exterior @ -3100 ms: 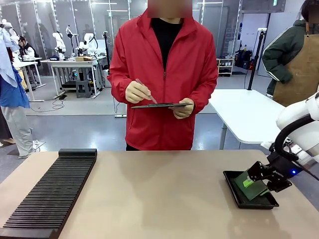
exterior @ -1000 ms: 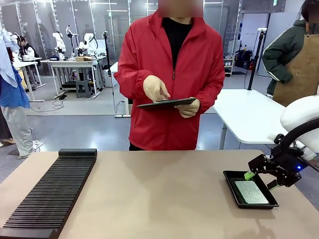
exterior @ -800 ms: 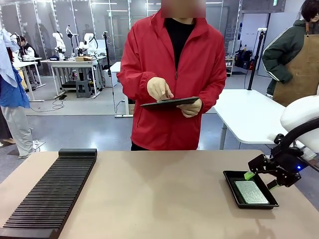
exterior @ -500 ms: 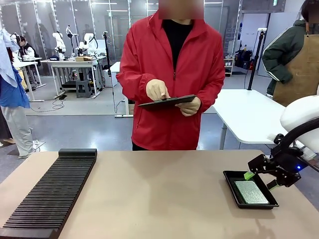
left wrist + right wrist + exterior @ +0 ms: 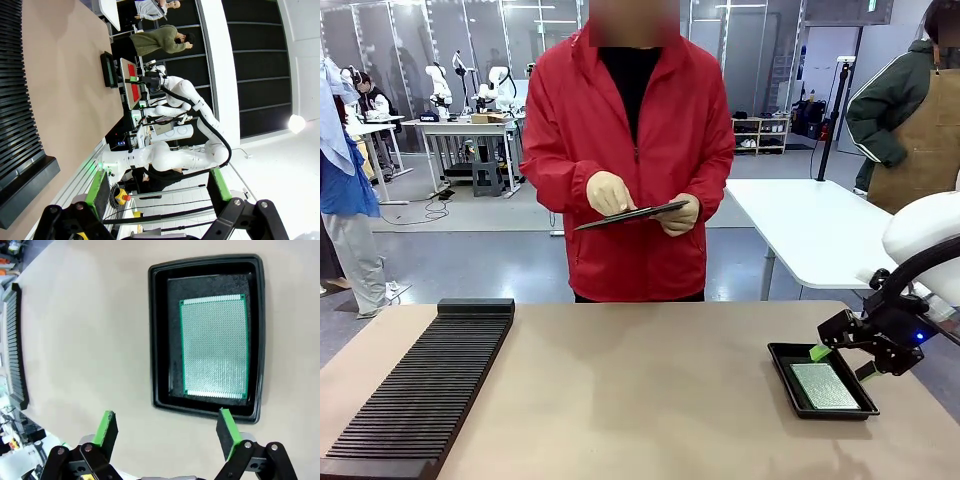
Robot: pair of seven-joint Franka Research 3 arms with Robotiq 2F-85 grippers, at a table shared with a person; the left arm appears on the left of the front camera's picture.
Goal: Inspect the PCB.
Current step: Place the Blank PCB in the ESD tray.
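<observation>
The PCB [image 5: 825, 385], a thin green speckled board, lies flat inside a shallow black tray [image 5: 788, 372] at the table's right. My right gripper [image 5: 842, 362] hovers just above the tray's far right edge, open and apart from the board. From the right wrist, the PCB [image 5: 215, 346] rests in the tray [image 5: 157, 340] ahead of my right gripper [image 5: 165, 432], whose green pads stand wide with nothing between them. My left gripper [image 5: 157, 192] is open, held off beside the table and empty.
A long black slotted rack [image 5: 420, 385] covers the table's left side. Across the table a person in a red jacket holds a dark tablet [image 5: 630, 213] and touches it. A white table stands behind on the right.
About three seconds ago my right gripper held the PCB tilted in the tray; it now lies flat and the gripper is back from it, moving. The person has shifted left and lowered the tablet.
</observation>
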